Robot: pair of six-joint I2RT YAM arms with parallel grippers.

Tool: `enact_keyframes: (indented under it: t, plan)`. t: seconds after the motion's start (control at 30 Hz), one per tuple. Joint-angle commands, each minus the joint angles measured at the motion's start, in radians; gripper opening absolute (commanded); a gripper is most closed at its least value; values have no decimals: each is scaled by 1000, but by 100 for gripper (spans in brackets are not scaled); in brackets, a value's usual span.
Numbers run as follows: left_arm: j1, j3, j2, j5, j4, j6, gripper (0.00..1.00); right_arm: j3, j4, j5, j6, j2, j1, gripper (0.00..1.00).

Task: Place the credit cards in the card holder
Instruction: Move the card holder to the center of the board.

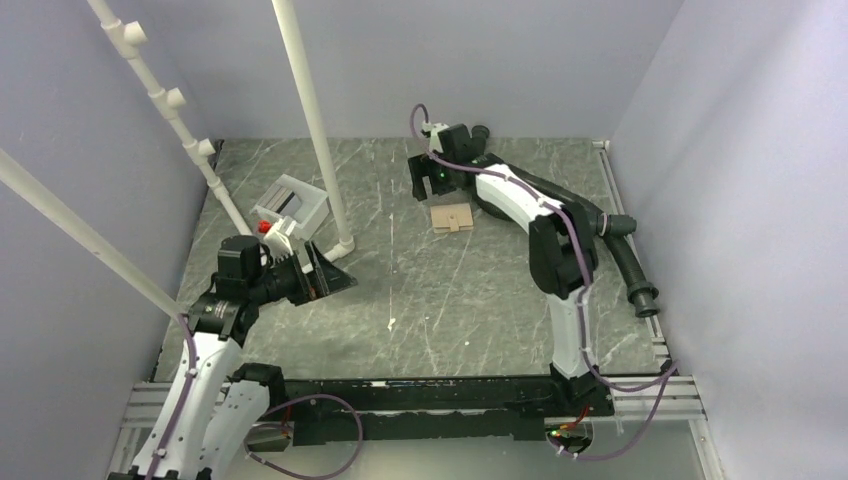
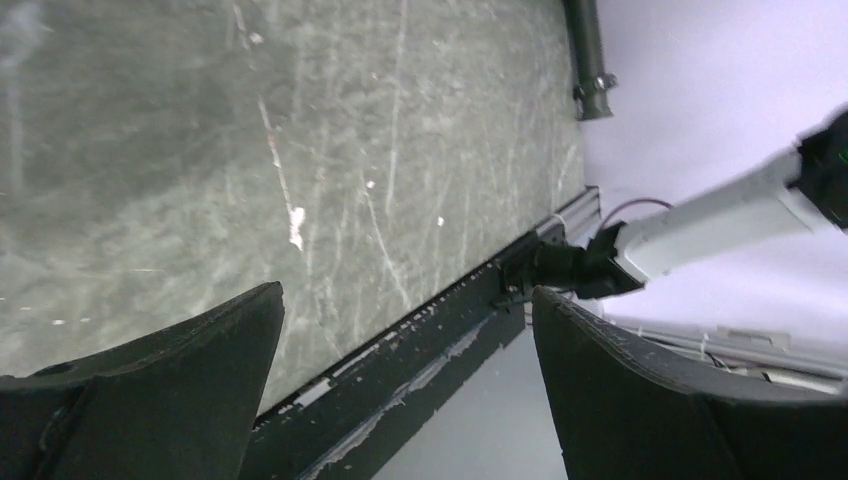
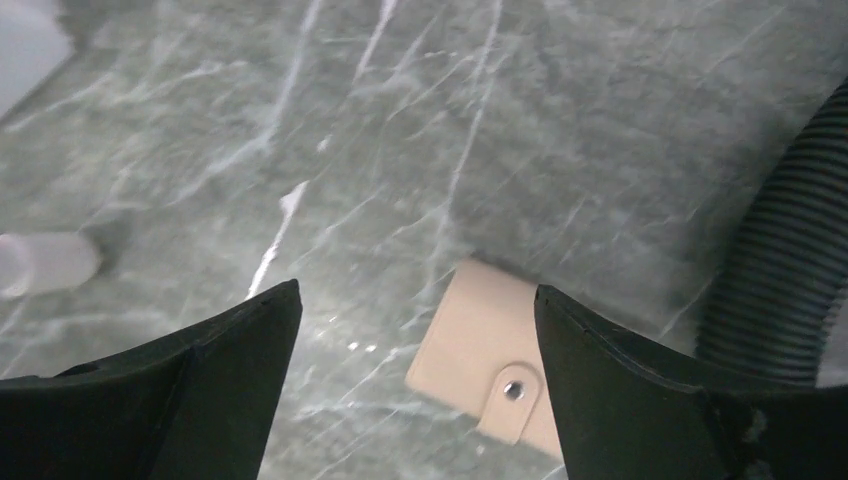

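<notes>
The card holder (image 1: 452, 217) is a closed tan wallet with a snap tab, lying flat on the grey marbled table at the back centre. In the right wrist view it (image 3: 483, 345) lies just right of centre, partly behind the right finger. My right gripper (image 1: 424, 178) (image 3: 415, 385) hovers open and empty above its far left side. My left gripper (image 1: 328, 280) (image 2: 405, 385) is open and empty at the near left, tilted sideways. I cannot make out any credit cards for certain; something dark stands in the white tray (image 1: 297, 203).
A white pole (image 1: 310, 110) stands on a foot (image 1: 343, 246) between the tray and the wallet. A second white pole with fittings (image 1: 170, 100) slants at the back left. A black corrugated hose (image 3: 790, 270) lies right of the wallet. Purple walls enclose the table.
</notes>
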Motion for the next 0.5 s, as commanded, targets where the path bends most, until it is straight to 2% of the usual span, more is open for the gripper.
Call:
enact_keyframes:
  t: [0.0,0.13,0.3,0.4,0.47]
  plan:
    - [-42,-39,-84,72,72,-68,99,190,-144,106,-102,118,-7,86]
    - [-77,-67,-99,87,125,-121,99,256,-248,202,-42,200,-9,80]
    - [-141,-80,-44,60,194,-125,99,30,-159,213,57,109,-10,81]
    - [-210,-79,35,29,271,-132,99,-64,-177,139,134,47,-5,75]
    - [-279,-55,108,-18,302,-124,98,-196,-118,24,163,-46,15,73]
